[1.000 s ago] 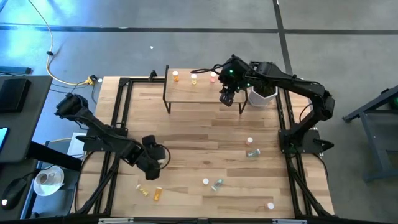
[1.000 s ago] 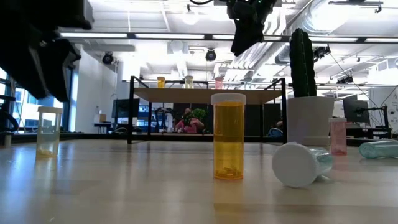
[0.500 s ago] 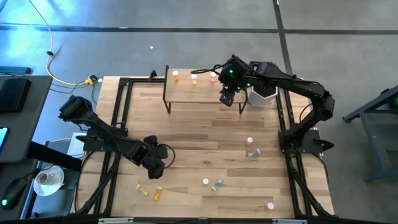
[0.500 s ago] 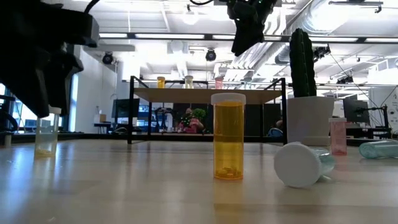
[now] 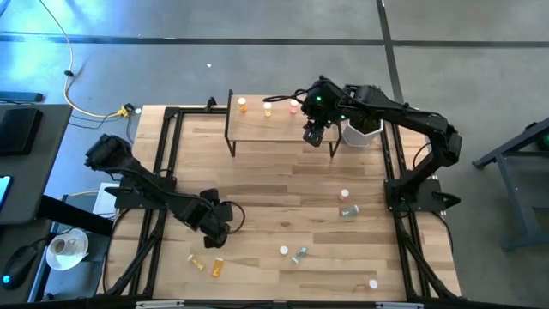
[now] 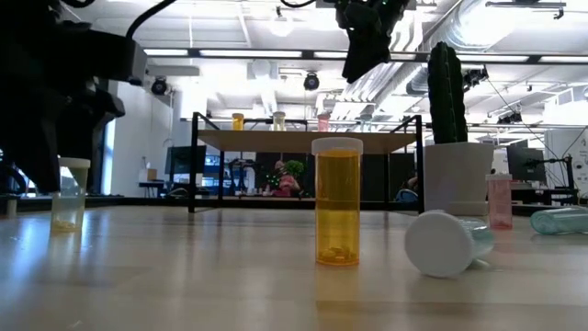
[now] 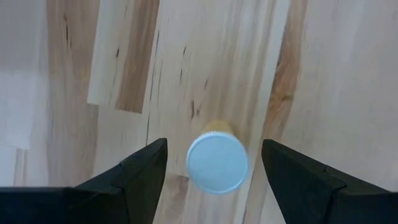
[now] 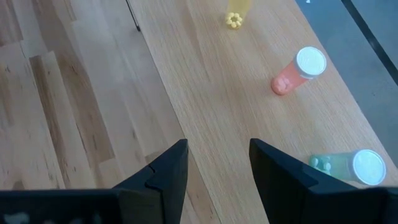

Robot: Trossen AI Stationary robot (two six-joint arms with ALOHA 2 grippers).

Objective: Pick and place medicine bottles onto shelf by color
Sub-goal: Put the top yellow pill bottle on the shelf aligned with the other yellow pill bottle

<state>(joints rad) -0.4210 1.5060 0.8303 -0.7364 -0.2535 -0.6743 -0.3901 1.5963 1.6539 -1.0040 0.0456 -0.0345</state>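
Down toward the table's front-left corner the left gripper (image 5: 220,238) has crept a little further since a moment ago, and now hangs right over an upright yellow bottle (image 7: 217,163), its fingers (image 7: 140,171) spread wide on either side of the white cap without touching it; an orange bottle (image 5: 217,267) lies just beside, nearer the front edge. Nothing has shifted at the back: the right gripper (image 5: 312,136) sits above the shelf (image 5: 274,126) near its right end, jaws partly apart and holding nothing; three bottles stand along the shelf's back edge, among them a pink bottle (image 8: 298,70); a green bottle (image 8: 348,167) is there too. More bottles are scattered toward the table's front-right corner.
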